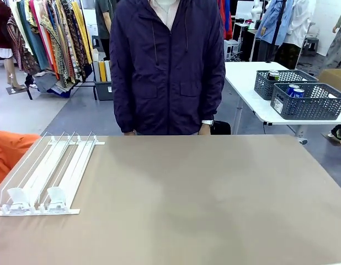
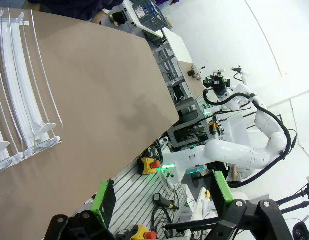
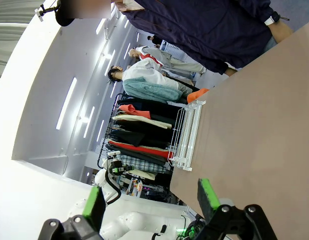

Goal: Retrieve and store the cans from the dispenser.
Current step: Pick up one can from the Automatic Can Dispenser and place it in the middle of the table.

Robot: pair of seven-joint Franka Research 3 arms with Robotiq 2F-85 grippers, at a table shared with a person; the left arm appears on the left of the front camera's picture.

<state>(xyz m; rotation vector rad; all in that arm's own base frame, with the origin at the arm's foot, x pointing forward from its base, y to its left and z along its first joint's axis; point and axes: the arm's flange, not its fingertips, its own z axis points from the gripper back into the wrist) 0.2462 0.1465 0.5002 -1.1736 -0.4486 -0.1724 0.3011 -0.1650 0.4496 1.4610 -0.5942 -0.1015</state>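
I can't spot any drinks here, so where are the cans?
In the front view, the silver-topped cans sit in dark grey lattice baskets on a white table, far right.

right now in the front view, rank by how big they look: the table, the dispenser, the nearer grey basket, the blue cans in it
1. table
2. dispenser
3. nearer grey basket, though it sits farther off, so true size is unsure
4. blue cans

A person in a dark jacket stands behind the tan table.
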